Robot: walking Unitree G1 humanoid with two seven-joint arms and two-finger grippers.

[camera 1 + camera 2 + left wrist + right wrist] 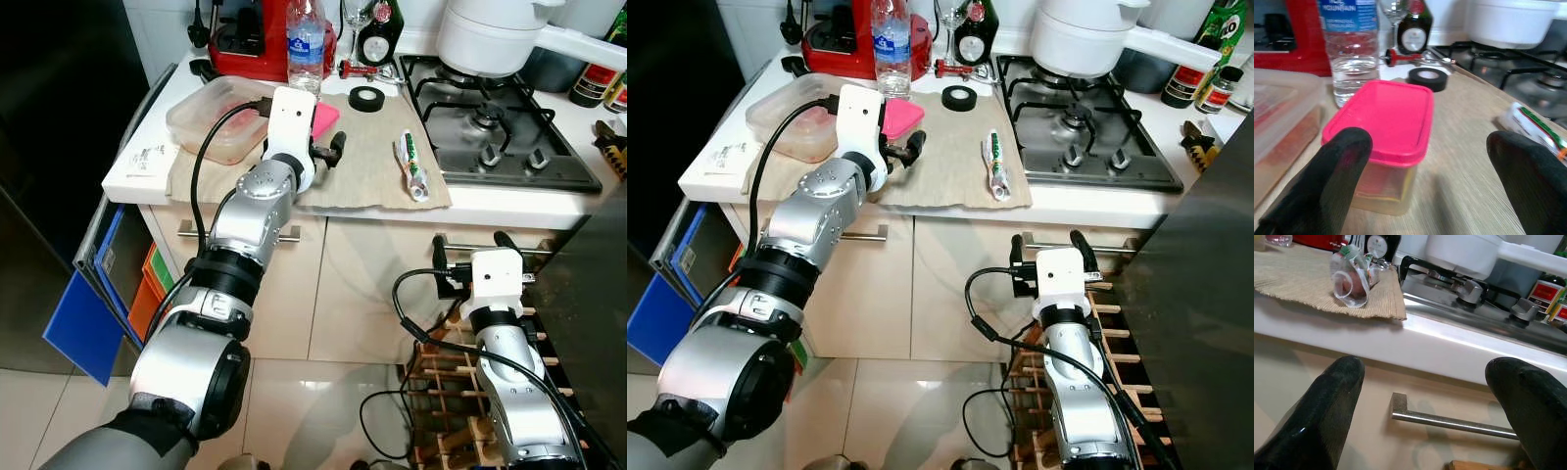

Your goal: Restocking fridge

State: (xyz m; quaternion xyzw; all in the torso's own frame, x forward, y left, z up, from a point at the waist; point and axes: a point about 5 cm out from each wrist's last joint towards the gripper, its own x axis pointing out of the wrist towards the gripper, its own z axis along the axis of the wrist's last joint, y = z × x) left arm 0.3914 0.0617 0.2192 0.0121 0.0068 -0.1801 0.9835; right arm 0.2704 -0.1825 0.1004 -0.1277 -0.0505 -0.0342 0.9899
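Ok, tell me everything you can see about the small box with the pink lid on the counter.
The small clear plastic box with the pink lid stands upright on the beige woven mat, lid shut. The lid is a rounded rectangle with a raised rim; the walls look yellowish and see-through. It stands beside the large clear lidded container, in front of the clear water bottle. The left gripper is open, its fingers still short of the box, not touching it.

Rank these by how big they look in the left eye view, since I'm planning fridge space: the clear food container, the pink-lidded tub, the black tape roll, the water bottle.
1. clear food container
2. water bottle, top cropped by the frame
3. pink-lidded tub, half hidden behind the left gripper, so unsure
4. black tape roll
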